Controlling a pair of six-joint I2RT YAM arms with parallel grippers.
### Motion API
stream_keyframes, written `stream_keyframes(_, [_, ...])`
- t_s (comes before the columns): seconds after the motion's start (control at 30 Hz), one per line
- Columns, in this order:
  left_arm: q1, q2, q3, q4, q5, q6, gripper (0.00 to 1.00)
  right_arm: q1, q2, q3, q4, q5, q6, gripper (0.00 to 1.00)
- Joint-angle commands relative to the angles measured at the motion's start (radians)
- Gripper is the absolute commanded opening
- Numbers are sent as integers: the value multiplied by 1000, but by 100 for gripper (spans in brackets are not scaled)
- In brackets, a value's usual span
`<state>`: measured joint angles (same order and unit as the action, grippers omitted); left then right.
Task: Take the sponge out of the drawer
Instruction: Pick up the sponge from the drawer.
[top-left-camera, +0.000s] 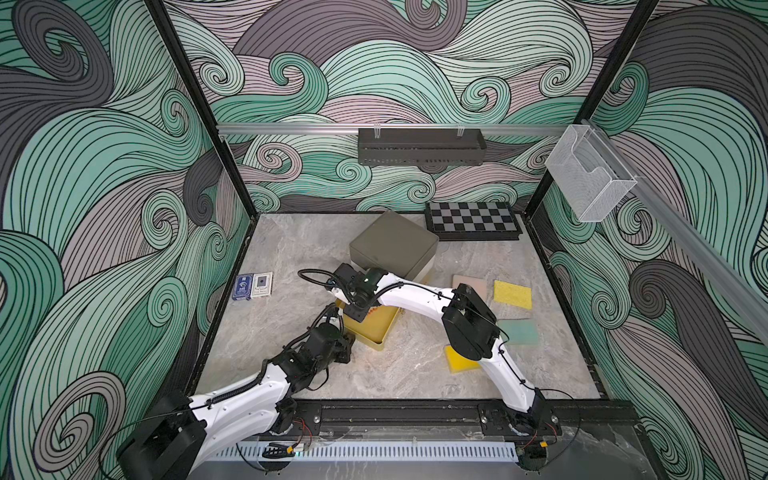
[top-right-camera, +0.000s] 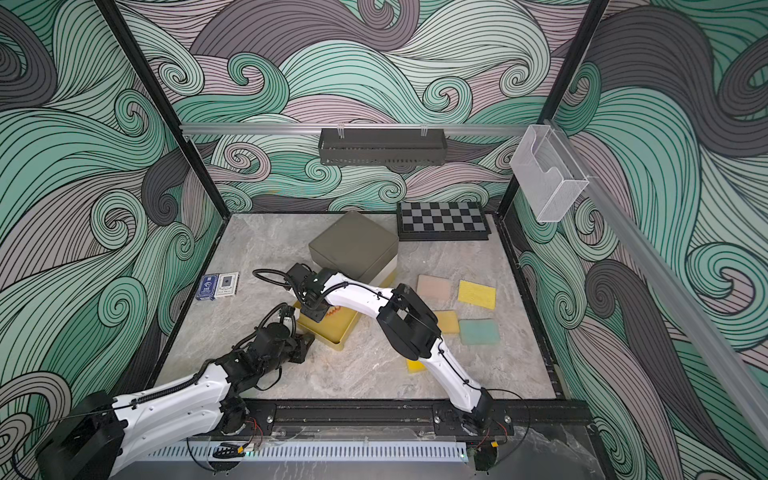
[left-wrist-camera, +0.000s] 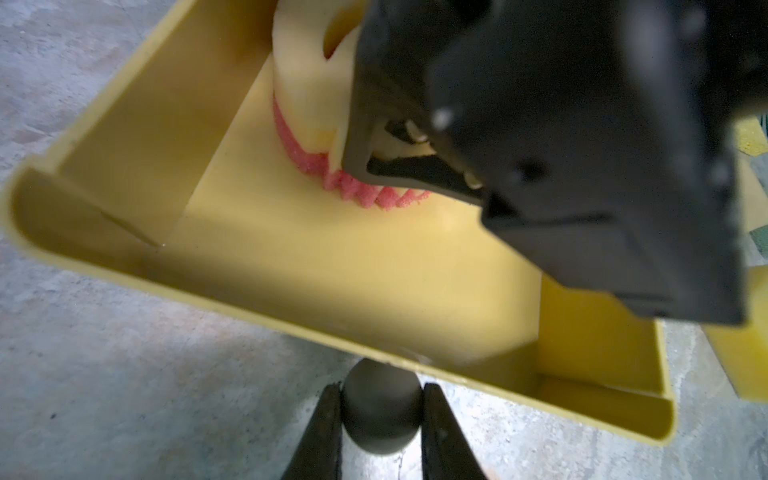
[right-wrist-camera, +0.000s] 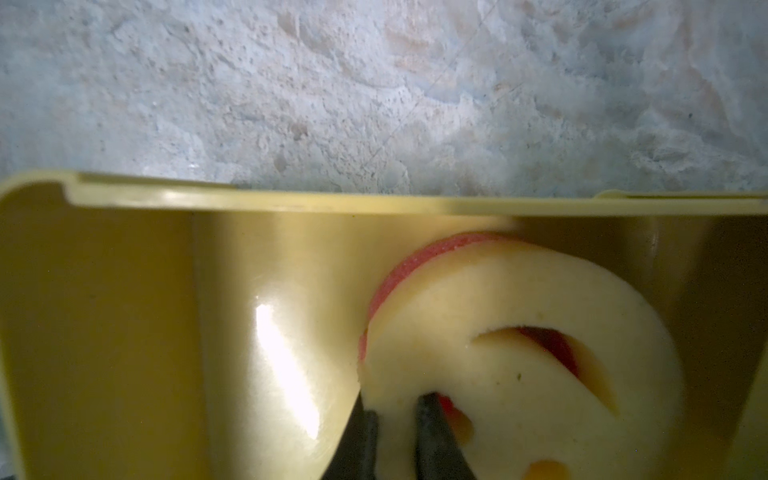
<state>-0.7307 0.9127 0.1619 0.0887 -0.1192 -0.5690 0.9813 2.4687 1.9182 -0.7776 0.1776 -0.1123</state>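
fingers of the right gripper (right-wrist-camera: 397, 409) pinched the sponge (right-wrist-camera: 498, 311) inside the drawer (top-left-camera: 382, 330), centre frame in a top view; left gripper (left-wrist-camera: 380, 392) clamped its fingers on the knob (left-wrist-camera: 380, 428).

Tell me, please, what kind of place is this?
Probably a robot test cell, not a real home: wave-printed panels in a black frame enclose a tabletop; the left arm and right arm stand on a front rail; a chessboard lies as a prop.
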Motion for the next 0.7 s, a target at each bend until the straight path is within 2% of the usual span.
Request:
stream_keyframes(0.0, [-8, -1, 7, -12, 16, 15, 11, -15, -13, -27, 10, 0, 12, 8])
stream_keyframes(0.23, [-9, -7, 5, -11, 16, 15, 11, -9, -179, -117, 11, -120, 58, 1])
stream_keyframes(0.5, [-9, -10, 0, -5, 12, 17, 11, 28, -442, -295, 55, -277, 107, 0])
stream_keyframes(0.67, [-8, -21, -4, -6, 10, 16, 11, 67, -578, -447, 69, -282, 155, 0])
